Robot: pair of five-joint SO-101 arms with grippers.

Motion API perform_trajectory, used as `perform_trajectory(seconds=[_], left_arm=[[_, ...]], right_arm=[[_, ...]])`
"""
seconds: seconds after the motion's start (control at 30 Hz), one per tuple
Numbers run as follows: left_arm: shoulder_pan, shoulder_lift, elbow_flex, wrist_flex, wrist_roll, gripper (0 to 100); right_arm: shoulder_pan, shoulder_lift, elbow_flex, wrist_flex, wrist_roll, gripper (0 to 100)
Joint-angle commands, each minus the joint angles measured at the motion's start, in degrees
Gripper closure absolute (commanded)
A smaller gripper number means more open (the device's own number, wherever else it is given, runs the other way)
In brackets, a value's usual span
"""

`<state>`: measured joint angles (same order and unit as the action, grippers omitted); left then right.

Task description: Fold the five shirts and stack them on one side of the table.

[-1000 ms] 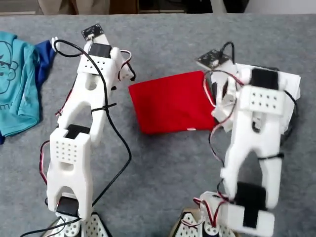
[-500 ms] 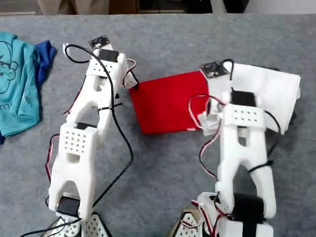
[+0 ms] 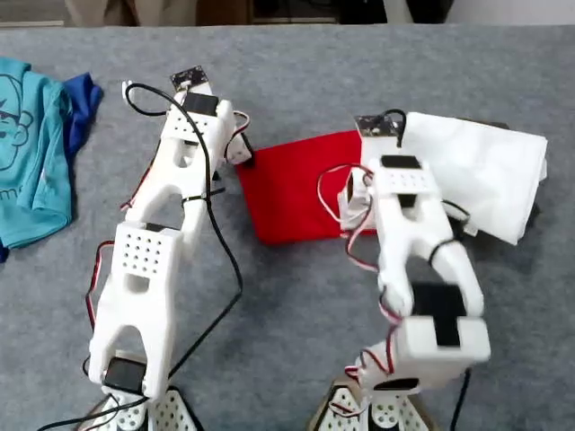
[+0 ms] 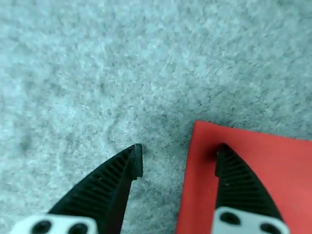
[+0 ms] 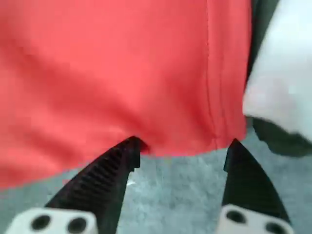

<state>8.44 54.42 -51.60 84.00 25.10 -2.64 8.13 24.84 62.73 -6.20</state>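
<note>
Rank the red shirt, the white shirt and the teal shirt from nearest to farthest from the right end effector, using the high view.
1. The red shirt, mid-table, directly under the right end effector.
2. The white shirt, just beside it on the table's right side.
3. The teal shirt, far off at the table's left edge.

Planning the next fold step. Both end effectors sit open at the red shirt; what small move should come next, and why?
Probably lower and close both. The left end effector straddles an edge of the red shirt, one finger over cloth, one over the table; the right end effector is open at its hem beside the white shirt.
</note>
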Motion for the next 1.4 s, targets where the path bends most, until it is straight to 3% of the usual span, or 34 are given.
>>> perform_trajectory(seconds=[0.0,0.37,0.67,0.87,1.0,1.13,1.37], left_arm=[[0.2,-0.8,-2.8,0.1,-1.8,75],[-0.4,-1.0,-2.9,0.0,-3.1,75],[-0.4,-1.0,-2.9,0.0,-3.1,75],[-1.3,-0.9,-2.9,-0.6,-3.1,75],[-2.8,-1.1,-2.9,-0.8,-2.6,75],[-6.2,-0.7,-4.9,-0.8,2.7,75],[-10.7,-0.6,-7.7,-0.9,3.9,75]], right_arm=[[-0.7,5.4,-6.4,0.0,-1.1,71.0],[-6.8,15.3,-17.5,7.1,-0.9,71.7],[-6.9,17.5,-20.3,7.6,-0.9,97.7],[-6.7,17.3,-20.7,7.7,-0.4,99.4],[-6.6,14.2,-24.5,10.8,5.1,99.6],[-5.3,9.8,-30.6,13.2,11.1,99.6],[2.0,7.0,-43.9,20.4,20.5,99.6]])
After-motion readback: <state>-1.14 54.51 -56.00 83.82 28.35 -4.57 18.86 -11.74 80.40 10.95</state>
